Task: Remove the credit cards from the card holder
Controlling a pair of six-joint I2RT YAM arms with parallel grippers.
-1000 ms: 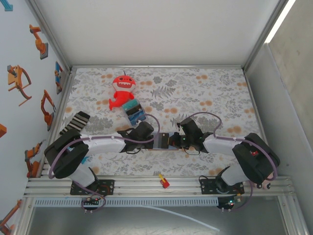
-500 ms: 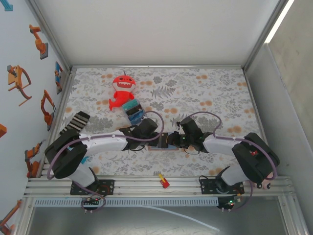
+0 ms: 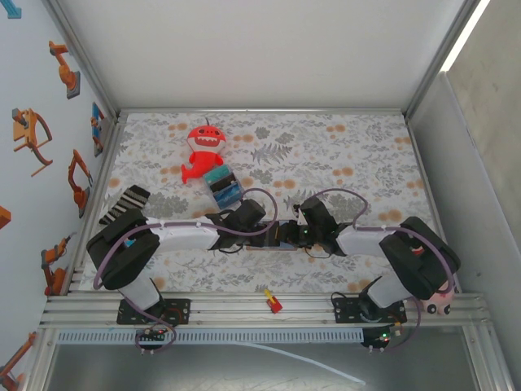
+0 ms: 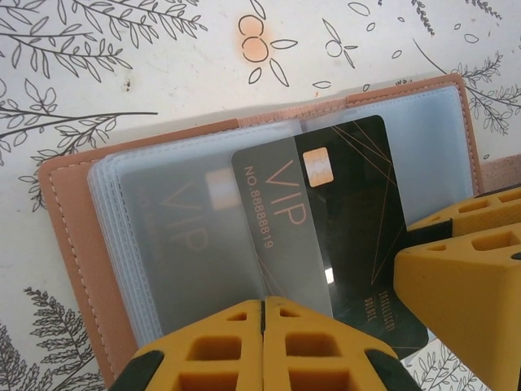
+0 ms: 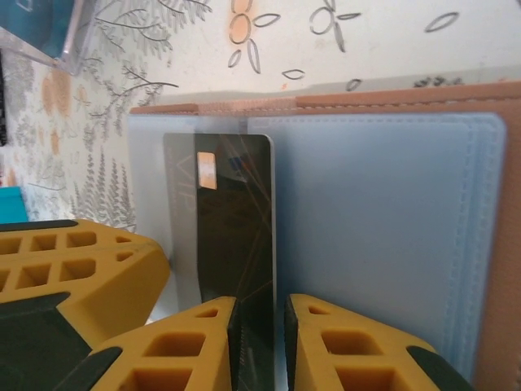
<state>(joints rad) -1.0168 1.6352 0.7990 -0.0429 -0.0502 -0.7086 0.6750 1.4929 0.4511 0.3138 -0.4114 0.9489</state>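
Card holder (image 4: 67, 213) open; left gripper (image 4: 263, 327) closed, right gripper (image 5: 260, 330) slightly parted over card (image 4: 352, 213).

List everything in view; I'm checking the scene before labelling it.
Card holder: one, tan, blue-grey inside, open between the tools.
VIP cards: two, black; one partly out of its sleeve, one faint behind frosted sleeves.
Plush shark: one, red, far left of the cloth.
Block bundle: one, blue and teal, just nearer than the shark.
Striped sock: one, black-white, left edge.
Small item: one, red-yellow, near rail.
Tablecloth: one, white floral, covering the table.
Left tool: one, yellow fingers, shut at the sleeve edge.
Right tool: one, yellow fingers, slightly open over the black card.
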